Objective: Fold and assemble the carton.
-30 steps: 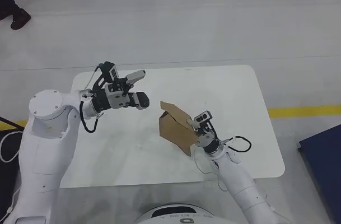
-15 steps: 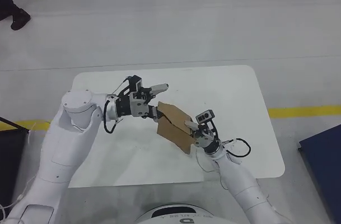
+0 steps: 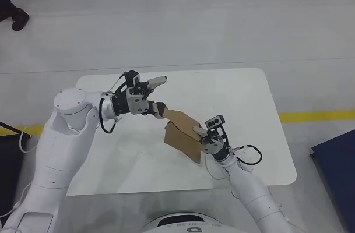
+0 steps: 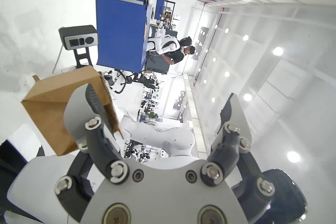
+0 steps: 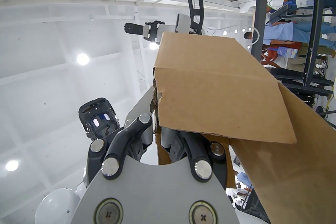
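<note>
Grey floor (image 3: 165, 35) is seen around the white table (image 3: 247, 93). A brown carton (image 3: 180, 137) is held tilted above the table's middle, its edge pinched by the right gripper (image 3: 201, 135). The left gripper (image 3: 160, 93) is spread wide, one finger (image 4: 78, 107) set against the carton's upper flap.

White table (image 3: 247, 93) with rounded corners, viewed from above, on a pale grey floor. Near its middle, 1 brown carton (image 3: 180, 137), partly unfolded, with 1 flap jutting toward the far left. At the carton's right edge, the right gripper (image 3: 201, 137), clamped onto the cardboard, its arm rising from the table's near side. By that far-left flap, the left gripper (image 3: 158, 95), jaws spread wide, 1 dark fingertip (image 3: 160, 109) touching or just beside the flap, the other angled away. Off to the right, past the table, a yellow floor line (image 3: 323, 115) and a blue panel (image 3: 340, 160).
</note>
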